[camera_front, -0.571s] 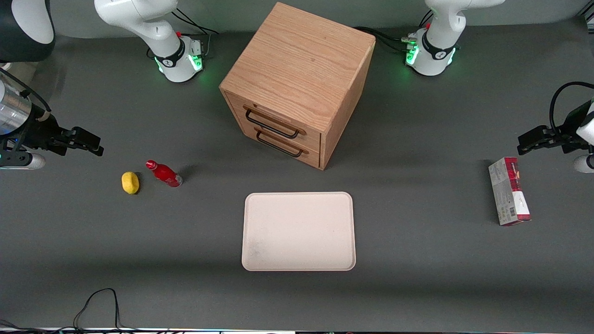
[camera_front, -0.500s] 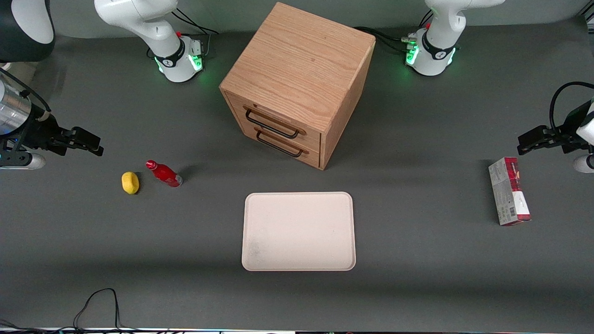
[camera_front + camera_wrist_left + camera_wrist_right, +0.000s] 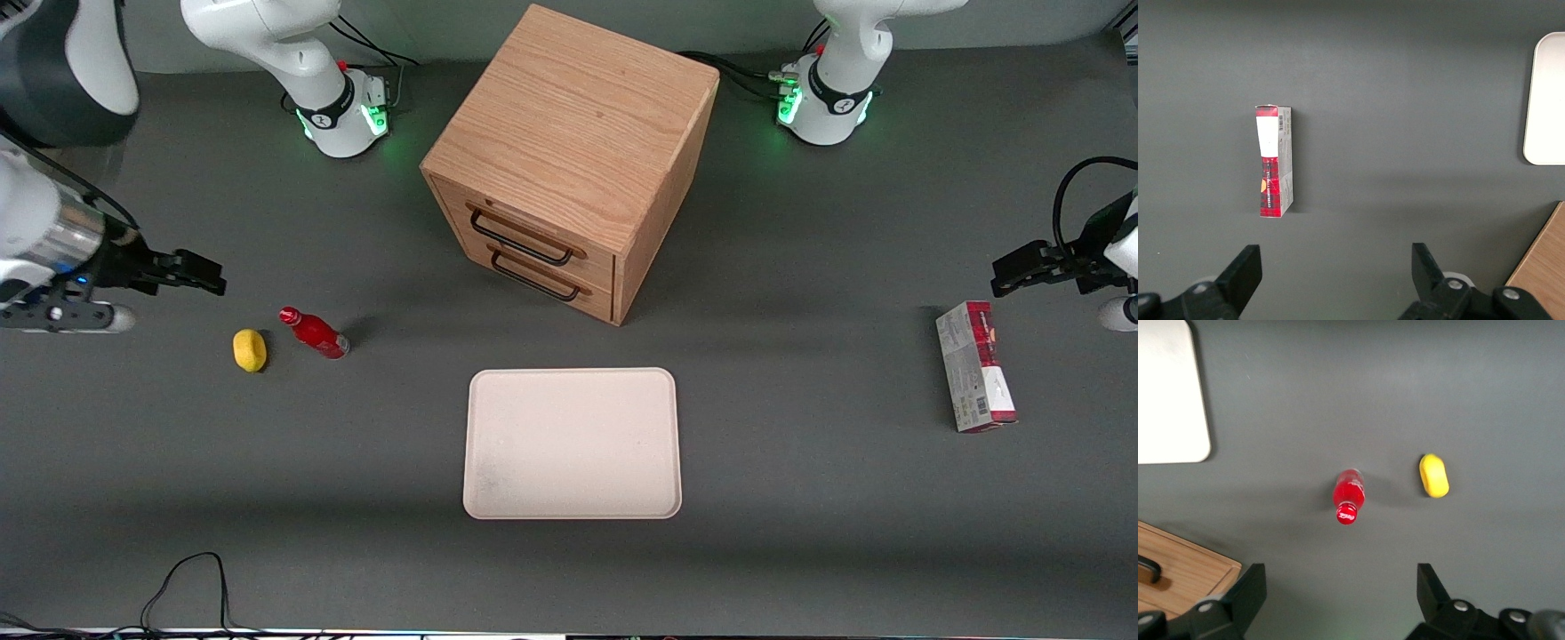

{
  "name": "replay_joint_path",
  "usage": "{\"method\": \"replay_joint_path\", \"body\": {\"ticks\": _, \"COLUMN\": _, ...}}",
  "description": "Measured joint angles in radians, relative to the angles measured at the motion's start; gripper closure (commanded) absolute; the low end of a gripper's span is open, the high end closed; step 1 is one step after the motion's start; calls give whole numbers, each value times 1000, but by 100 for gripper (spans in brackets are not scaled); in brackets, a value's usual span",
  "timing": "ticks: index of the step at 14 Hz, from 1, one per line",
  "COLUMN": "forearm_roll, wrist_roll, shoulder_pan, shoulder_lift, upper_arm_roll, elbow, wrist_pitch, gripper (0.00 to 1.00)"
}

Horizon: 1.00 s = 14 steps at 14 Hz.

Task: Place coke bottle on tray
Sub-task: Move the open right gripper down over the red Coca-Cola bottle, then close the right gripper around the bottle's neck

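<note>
Bottle (image 3: 314, 332): small, glossy red, narrow neck, red-and-white cap; stands upright on the grey worktop (image 3: 267, 462), seen almost cap-first (image 3: 1348, 497) from the right wrist. Sits just beside the yellow lump (image 3: 250, 350), not touching it, and a little farther from the front camera than that lump. Lies well apart from the tray (image 3: 573, 443), toward the working arm's end. Label too small to read.

Tray: flat, cream-beige, rounded corners, low rim, bare; sits in front of the wooden cabinet (image 3: 569, 151), nearer the front camera. Only one rounded corner (image 3: 1171, 400) shows from the right wrist, the rest cut off by the frame edge.

Gripper (image 3: 204, 277): hangs above the worktop near the bottle, farther from the front camera than it, touching nothing. Fingers (image 3: 1248, 593) spread wide apart, grasping nothing, with bottle showing ahead between them and lump ahead of the right finger. Finger bases cut off by the frame edge in the wrist view.

Cabinet: two drawers with dark handles, only a corner (image 3: 1185, 577) caught by the right wrist. Red-and-grey carton (image 3: 975, 366) lies toward the parked arm's end.
</note>
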<state>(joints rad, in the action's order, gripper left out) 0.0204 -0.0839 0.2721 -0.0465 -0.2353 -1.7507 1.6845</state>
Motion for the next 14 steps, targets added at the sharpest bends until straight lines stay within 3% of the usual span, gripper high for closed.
{"method": "replay_joint_path", "body": {"ticks": 8, "forearm_roll": 0, "wrist_roll": 13, "shoulder_pan": 0, "shoulder_lift": 45, "upper_arm_roll": 4, "elbow": -492, "wrist_pitch": 576, "gripper": 0}}
{"method": "replay_joint_path", "body": {"ticks": 14, "forearm_roll": 0, "wrist_roll": 15, "shoulder_pan": 1, "shoulder_lift": 47, "upper_arm_roll": 6, "elbow": -640, "wrist_pitch": 793, "gripper": 0}}
